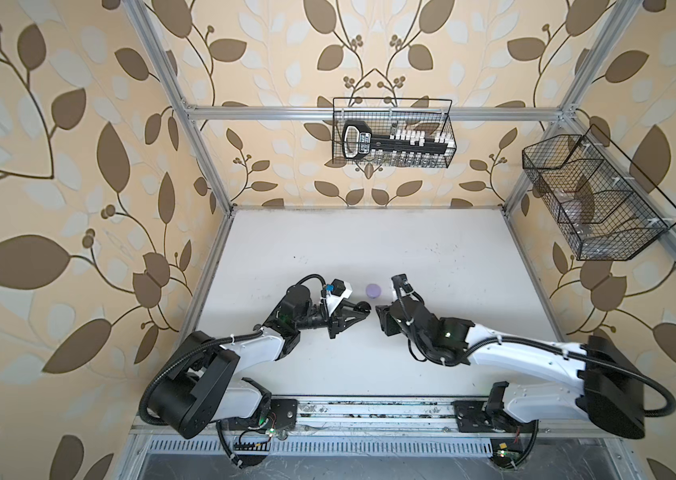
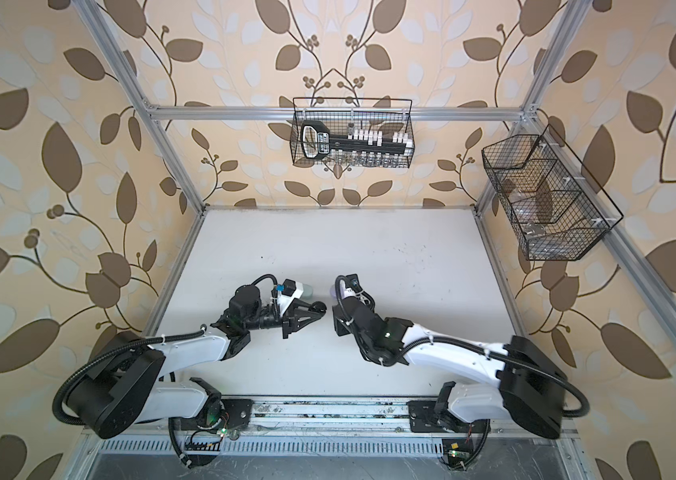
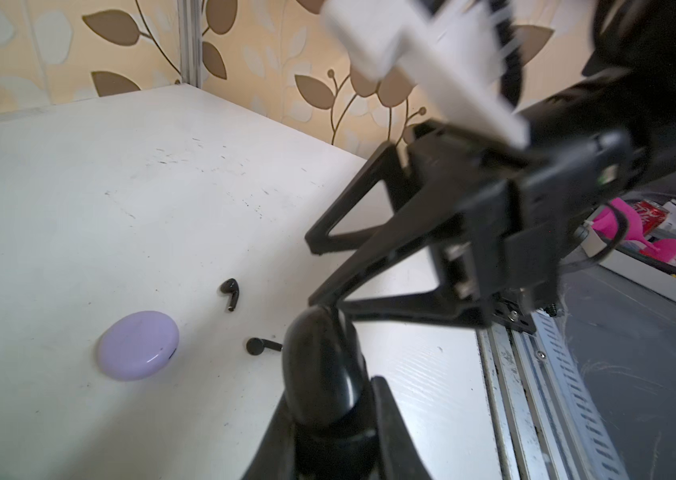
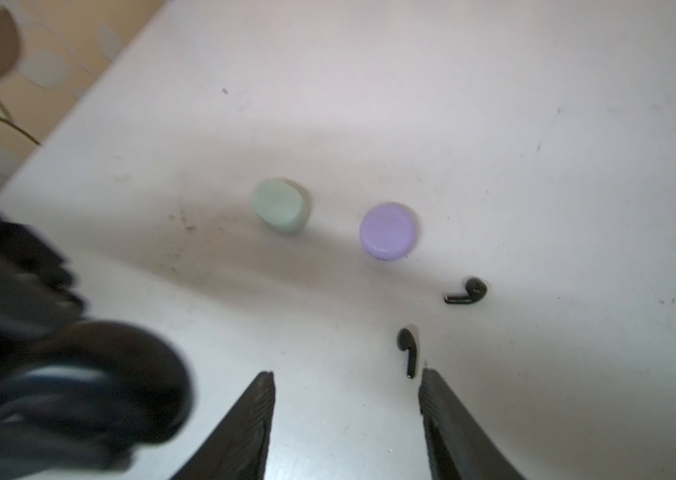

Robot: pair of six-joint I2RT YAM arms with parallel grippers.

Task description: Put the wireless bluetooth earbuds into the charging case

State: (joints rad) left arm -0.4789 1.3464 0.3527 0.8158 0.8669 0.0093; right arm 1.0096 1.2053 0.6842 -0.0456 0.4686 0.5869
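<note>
Jaws of the left gripper were seen clamped on a black case, held out over the middle of the table. Whether its lid stood open could not be told. Past it, a mint case and a lilac case were set side by side, apart and closed. Nearer the right arm, two black earbuds were found loose on the table, outside any case. Still well above the table was the right gripper, whose jaws were parted and empty.

Trouble was judged likeliest at the pickup. The earbud, small, smooth and lying flat, could be nudged or flicked away by a finger on closing. It could also be pinched askew, so that it would not seat. The black case could be twisted in its clamp if pressed off-centre, and the two grippers, already near each other, could be knocked together.
</note>
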